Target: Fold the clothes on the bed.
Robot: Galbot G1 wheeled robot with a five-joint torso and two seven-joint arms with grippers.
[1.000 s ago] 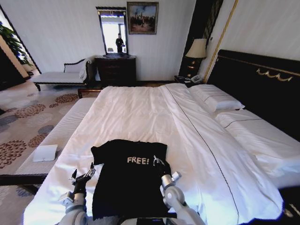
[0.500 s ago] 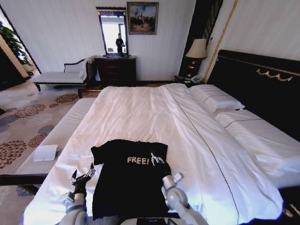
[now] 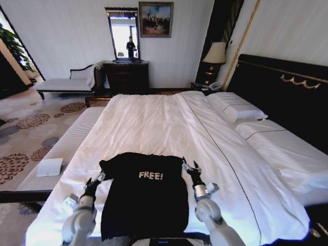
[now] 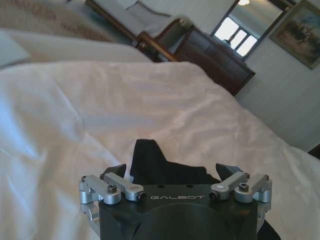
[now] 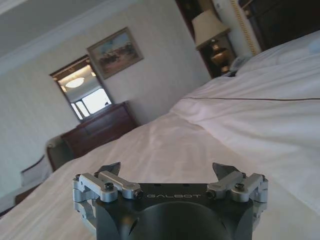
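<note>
— Grippers first: where are they?
— Left gripper (image 3: 96,179) hovers by the T-shirt's (image 3: 146,197) left sleeve, fingers apart.
— And the shirt?
— It lies flat on the bed (image 3: 154,123) at the near edge.
— Right side?
— Right gripper (image 3: 190,167) is beside the right sleeve, fingers spread, holding nothing.
</note>
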